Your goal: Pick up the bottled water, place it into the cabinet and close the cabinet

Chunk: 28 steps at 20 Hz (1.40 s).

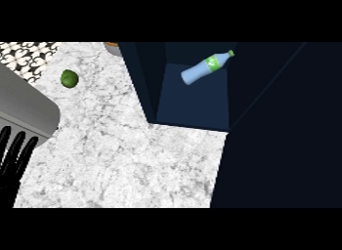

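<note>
While L hand [8, 158] rests at left edge, bottle [205, 68] lies in cabinet [192, 105].

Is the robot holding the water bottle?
No, the bottle lies inside the cabinet, far from the open left hand.

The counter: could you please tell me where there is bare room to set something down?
The broadest bare patch is the middle and lower counter, between the grey object and the cabinet. The cabinet floor below the bottled water is free too. Tighter: by the lime upper left and the left hand, lower left.
</note>
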### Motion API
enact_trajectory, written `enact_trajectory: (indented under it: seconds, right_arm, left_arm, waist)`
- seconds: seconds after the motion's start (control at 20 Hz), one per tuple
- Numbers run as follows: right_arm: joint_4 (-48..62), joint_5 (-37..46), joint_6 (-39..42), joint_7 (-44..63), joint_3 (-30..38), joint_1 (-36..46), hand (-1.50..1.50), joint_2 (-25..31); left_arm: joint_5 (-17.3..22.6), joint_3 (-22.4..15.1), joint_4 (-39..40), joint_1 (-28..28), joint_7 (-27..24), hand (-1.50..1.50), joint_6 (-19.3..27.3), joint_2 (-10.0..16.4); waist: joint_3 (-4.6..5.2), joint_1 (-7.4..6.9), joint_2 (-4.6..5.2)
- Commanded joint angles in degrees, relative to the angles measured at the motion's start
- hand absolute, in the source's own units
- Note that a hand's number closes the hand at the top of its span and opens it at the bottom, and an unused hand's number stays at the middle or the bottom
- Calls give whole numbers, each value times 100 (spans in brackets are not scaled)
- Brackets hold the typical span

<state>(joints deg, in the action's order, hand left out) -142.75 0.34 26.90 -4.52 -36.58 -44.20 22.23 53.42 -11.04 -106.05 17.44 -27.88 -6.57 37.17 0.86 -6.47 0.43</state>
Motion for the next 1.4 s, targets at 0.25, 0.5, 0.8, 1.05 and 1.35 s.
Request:
enact_trajectory:
  seconds: [0.25, 0.5, 0.8, 1.05, 1.35]
  right_arm:
    - [-73, 32, 237, 766, -1046, 871, 150, -174]
    - [-53, -12, 301, 903, -837, 1239, 150, -79]
    - [-171, 188, 703, 976, -434, 1999, 150, 392]
    - [-74, 26, 646, 1171, -464, 2270, 150, 295]
    - [-75, -19, 768, 1277, -317, 2570, 150, 436]
  left_arm:
    - [207, 203, -64, 87, 108, -150, -496, 339]
    - [220, 269, -97, 62, 114, -150, -614, 427]
    - [270, 296, -30, -25, 195, -150, -720, 512]
    - [301, 405, 50, -3, 178, -150, -778, 566]
    - [374, 502, 105, -31, 191, -150, -802, 601]
  waist:
    - [16, -421, 126]
    - [32, -633, 164]
    - [76, -779, 147]
    - [81, -686, 124]
    - [93, -675, 126]
